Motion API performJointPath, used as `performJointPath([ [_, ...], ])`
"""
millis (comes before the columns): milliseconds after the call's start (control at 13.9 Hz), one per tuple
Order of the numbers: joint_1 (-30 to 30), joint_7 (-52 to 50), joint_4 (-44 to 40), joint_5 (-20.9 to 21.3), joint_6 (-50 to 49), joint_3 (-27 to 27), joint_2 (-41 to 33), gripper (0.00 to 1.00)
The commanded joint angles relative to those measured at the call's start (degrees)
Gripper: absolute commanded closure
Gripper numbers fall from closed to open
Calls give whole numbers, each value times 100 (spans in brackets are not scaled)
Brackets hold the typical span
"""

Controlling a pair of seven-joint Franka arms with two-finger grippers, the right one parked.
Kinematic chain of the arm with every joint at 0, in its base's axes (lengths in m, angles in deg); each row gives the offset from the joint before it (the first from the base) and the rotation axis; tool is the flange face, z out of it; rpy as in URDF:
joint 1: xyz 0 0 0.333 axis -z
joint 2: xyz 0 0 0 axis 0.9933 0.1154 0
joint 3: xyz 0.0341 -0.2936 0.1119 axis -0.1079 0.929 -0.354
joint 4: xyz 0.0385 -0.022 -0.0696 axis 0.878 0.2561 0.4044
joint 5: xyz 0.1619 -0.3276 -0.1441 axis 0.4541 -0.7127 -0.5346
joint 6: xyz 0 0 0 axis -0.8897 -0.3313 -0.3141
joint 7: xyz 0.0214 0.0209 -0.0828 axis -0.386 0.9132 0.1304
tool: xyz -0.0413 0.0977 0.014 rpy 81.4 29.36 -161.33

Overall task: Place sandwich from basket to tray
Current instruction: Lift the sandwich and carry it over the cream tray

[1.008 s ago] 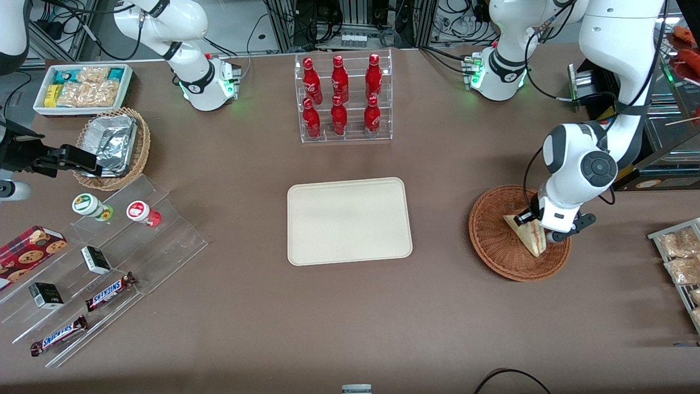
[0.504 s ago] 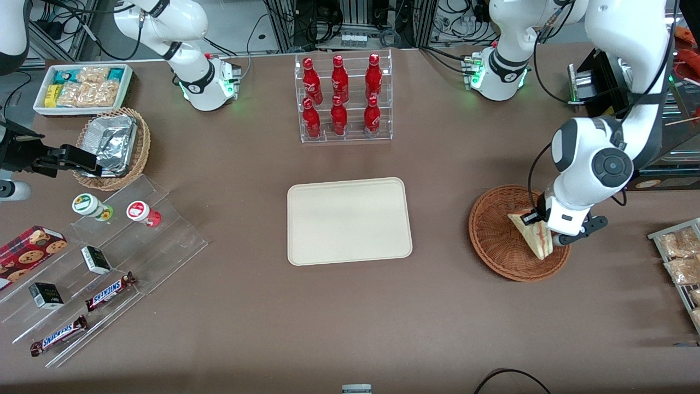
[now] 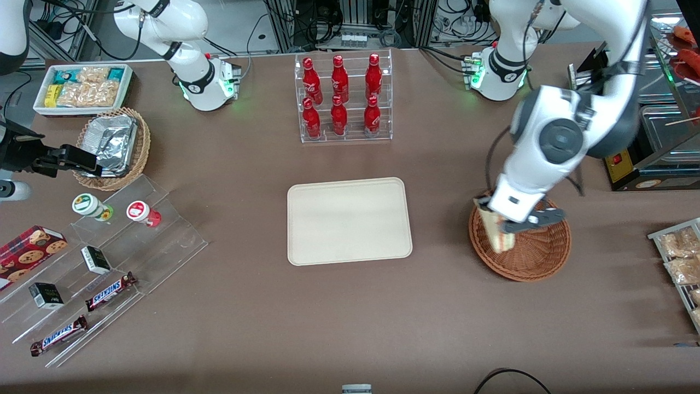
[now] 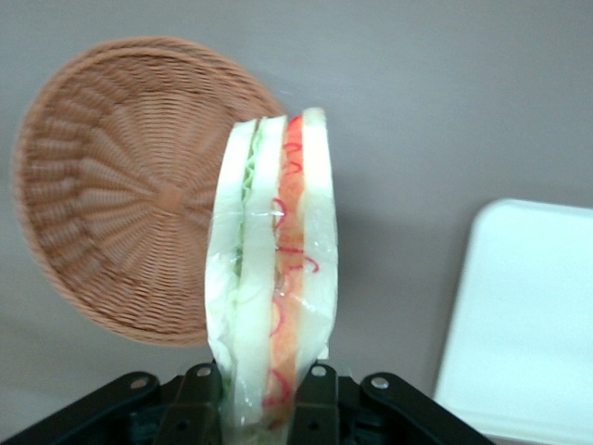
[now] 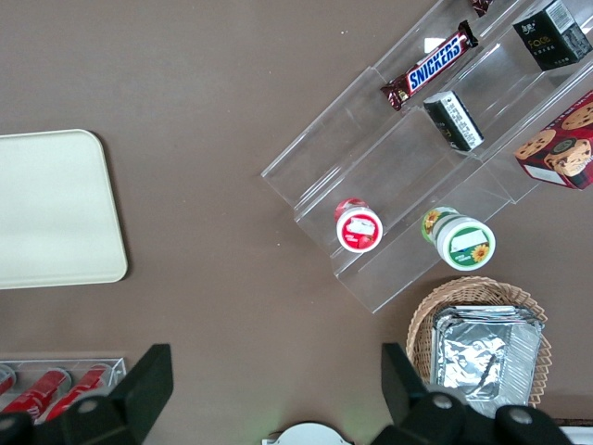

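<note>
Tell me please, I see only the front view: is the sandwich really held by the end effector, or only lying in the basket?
Observer: Held. In the left wrist view the end effector is shut on the sandwich, clamping its wrapped lower end.
Operator: Is the basket empty now?
Observer: Yes; the wrist view shows most of the inside of the basket, with nothing in it.
Operator: Is the filling visible?
Observer: Yes, the wrist view shows the cut edge: green layer on one side, red-pink on the other.
Operator: Is the tray free?
Observer: The right wrist view shows the tray corner bare.
</note>
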Motion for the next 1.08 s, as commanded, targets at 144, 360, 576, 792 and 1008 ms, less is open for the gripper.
performJointPath([
  [144, 1175, -508, -703, 0, -28, -56, 759, 93],
  [360, 1738, -1009, -1529, -106, -20, -56, 1576, 93],
  [576, 2091, -1334, -2084, -115, 294, -56, 2281, 93],
  [792, 2363, -1712, -2085, -97, 946, -56, 2545, 95],
  [1008, 2521, -1757, -2077, -97, 1157, -56, 2765, 96],
])
